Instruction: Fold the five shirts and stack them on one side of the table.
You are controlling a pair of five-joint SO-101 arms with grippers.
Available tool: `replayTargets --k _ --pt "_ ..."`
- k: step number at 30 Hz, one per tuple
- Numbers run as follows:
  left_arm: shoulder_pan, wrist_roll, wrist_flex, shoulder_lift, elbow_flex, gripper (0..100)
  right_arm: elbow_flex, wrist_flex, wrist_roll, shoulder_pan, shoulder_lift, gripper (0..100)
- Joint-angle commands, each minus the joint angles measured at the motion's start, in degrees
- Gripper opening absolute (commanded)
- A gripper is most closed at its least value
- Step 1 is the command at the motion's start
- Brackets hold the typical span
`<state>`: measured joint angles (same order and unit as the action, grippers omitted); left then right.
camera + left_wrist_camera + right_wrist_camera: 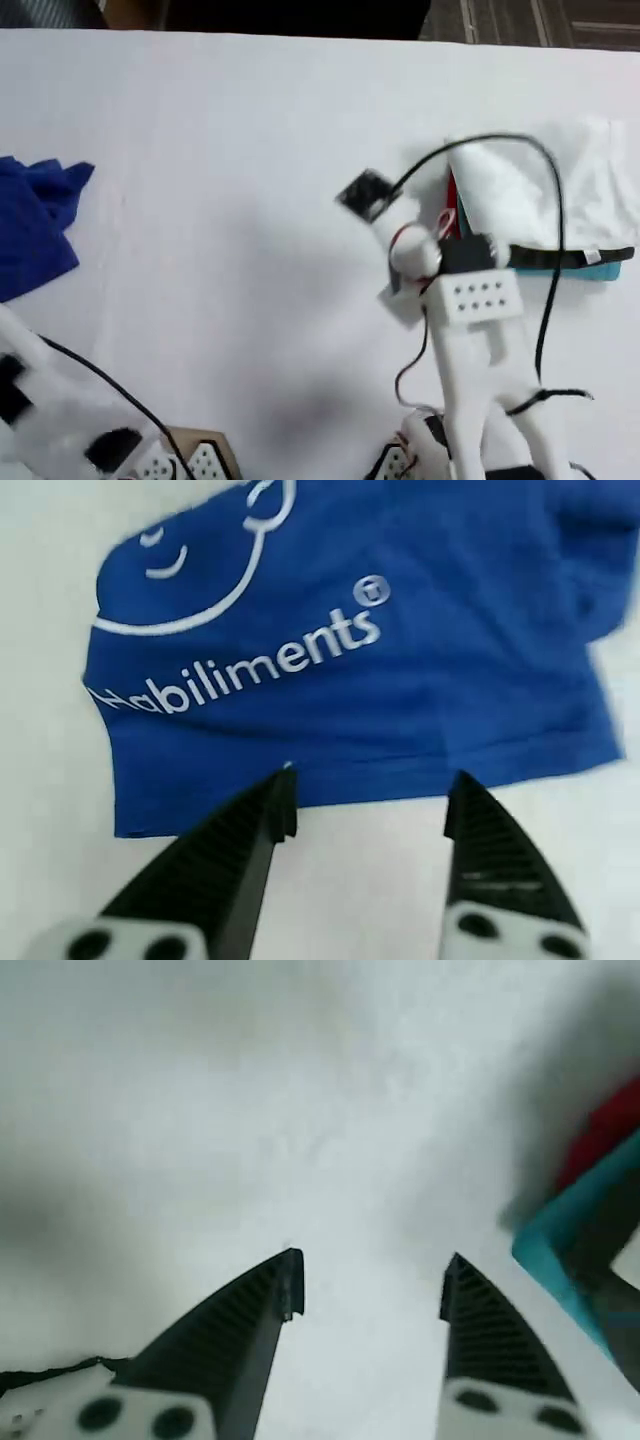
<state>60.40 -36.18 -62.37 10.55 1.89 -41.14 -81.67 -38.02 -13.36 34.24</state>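
A crumpled blue shirt point(35, 225) with white print lies at the table's left edge. In the left wrist view my left gripper point(370, 780) hangs open just short of the blue shirt's point(340, 630) hem, with nothing between its fingers. At the right of the table sits a stack of folded shirts: a white shirt point(540, 190) on top, with red point(452, 200), black point(570, 258) and teal point(605, 270) edges showing beneath. My right gripper point(370, 1260) is open over bare table beside the stack's teal corner point(560, 1260).
The white table point(220, 130) is bare between the blue shirt and the stack. The right arm point(475, 330) and its black cable point(555, 200) reach over the stack's near-left side. The left arm point(50, 410) sits at the near-left corner.
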Motion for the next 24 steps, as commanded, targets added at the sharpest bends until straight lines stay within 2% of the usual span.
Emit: replayTargets --k 1,6,11,13,16,18,20,24 --pt "1.76 -1.58 -4.31 15.30 15.60 28 -7.03 2.95 -0.53 -1.98 4.18 26.5" --pt "1.58 -4.40 -11.87 33.14 30.90 28 -10.02 1.54 0.00 -2.33 4.79 26.5" --pt "0.53 -6.24 -21.45 44.84 45.49 27 -9.85 -0.31 0.09 -2.42 4.79 26.5" --pt "-0.79 -10.02 -27.43 47.65 50.59 22 -9.85 -0.31 0.09 -2.33 4.79 26.5" --pt "-3.96 -10.81 -37.10 49.41 58.07 1 -9.93 -0.31 0.09 -2.24 4.79 26.5" --pt "-6.68 -8.26 -40.44 49.14 61.76 4 -10.11 -0.31 0.09 -2.24 4.79 26.5" --pt "-8.88 -5.89 -40.18 47.30 63.78 2 -10.11 -0.22 0.09 -2.24 4.79 26.5" --pt "-16.18 -5.54 -40.18 40.44 59.47 2 -10.11 0.04 0.09 -2.24 4.79 26.5"
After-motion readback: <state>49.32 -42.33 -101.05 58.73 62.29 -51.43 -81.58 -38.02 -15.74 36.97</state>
